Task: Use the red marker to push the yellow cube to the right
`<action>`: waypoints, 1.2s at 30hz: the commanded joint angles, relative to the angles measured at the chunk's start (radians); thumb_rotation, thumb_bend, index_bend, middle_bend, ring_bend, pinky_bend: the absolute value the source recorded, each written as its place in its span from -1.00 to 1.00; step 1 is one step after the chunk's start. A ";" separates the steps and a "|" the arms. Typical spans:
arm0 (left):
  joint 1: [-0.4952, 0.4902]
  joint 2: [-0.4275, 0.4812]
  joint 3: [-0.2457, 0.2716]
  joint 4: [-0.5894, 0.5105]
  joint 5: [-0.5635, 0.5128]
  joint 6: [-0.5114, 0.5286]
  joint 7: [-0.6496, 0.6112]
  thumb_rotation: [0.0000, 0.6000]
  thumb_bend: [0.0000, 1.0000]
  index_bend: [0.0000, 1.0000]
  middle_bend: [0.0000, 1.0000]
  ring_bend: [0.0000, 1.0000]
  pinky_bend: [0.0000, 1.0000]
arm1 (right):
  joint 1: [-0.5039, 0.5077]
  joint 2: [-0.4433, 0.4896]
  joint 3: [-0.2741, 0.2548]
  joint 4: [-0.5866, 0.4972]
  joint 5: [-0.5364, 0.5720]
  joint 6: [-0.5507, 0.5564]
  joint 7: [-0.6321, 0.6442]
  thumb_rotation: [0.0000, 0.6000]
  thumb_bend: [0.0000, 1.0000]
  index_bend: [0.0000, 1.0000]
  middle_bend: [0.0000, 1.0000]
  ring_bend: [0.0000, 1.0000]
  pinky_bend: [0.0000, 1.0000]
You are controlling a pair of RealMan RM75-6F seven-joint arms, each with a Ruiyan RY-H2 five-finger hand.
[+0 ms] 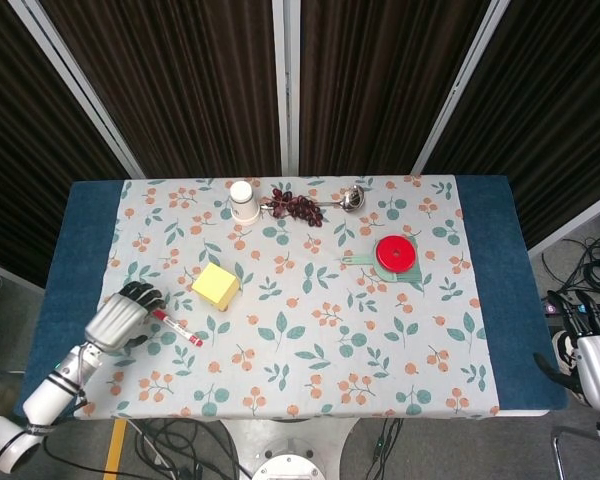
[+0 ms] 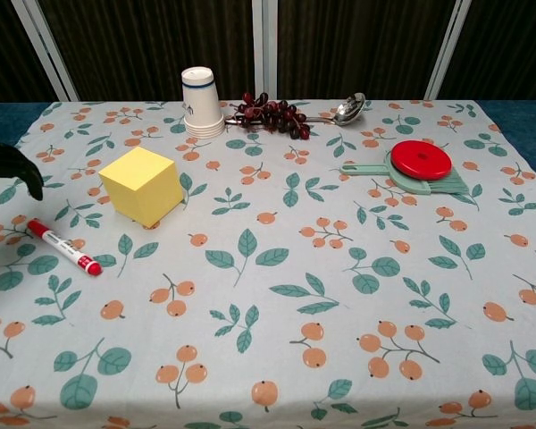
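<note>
- A rectangular table [image 1: 75, 260] fills both views, with bare blue strips along its left and right edges and a pale leaf-and-berry patterned cloth [image 1: 310, 350] over the middle.
- The left hand [image 1: 125, 312] hovers over the cloth's left edge, near the front left corner. Its dark fingers [image 2: 16, 166] are apart and curve downward, holding nothing. The chest view catches only those fingertips at its left border.
- The right hand [image 1: 592, 350] hangs off the table's right edge, beyond the blue strip, well apart from everything on the cloth. Its fingers point up and grip nothing I can see; whether they are spread or together, I cannot tell.
- The yellow cube [image 1: 216, 286] sits just beyond and to the right of the left hand, resting flat on the cloth. Open patterned cloth stretches from its right side across the middle of the table.
- A red disc on a green holder [image 1: 396, 256] lies far right of the left hand, nearer the right hand's side.
- A bunch of dark grapes [image 1: 296, 207], a white paper cup [image 1: 244, 201] upside down, and a metal spoon [image 1: 352, 198] line the far edge.
- The red marker [image 1: 176, 327] lies flat at the left hand's fingertips, angled toward the front right, in front of the cube and apart from it. Whether the fingers touch it is unclear.
</note>
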 commanded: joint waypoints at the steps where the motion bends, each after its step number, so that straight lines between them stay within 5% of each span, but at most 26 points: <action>1: -0.023 -0.020 0.011 0.023 0.009 -0.028 0.018 1.00 -0.59 -0.21 -0.26 -0.55 -0.53 | -0.001 0.001 0.000 -0.001 0.003 -0.001 0.000 1.00 -0.76 -0.85 -0.60 -0.95 -0.72; 11: -0.050 -0.065 0.028 0.050 -0.013 -0.076 0.016 1.00 -0.48 -0.02 -0.14 -0.55 -0.53 | -0.002 -0.001 -0.001 0.006 0.011 -0.006 0.007 1.00 -0.76 -0.85 -0.60 -0.95 -0.72; 36: -0.080 -0.115 0.035 0.051 -0.056 -0.099 0.030 1.00 -0.16 0.07 -0.03 -0.42 -0.53 | -0.005 -0.001 -0.002 0.015 0.023 -0.012 0.020 1.00 -0.76 -0.85 -0.60 -0.95 -0.73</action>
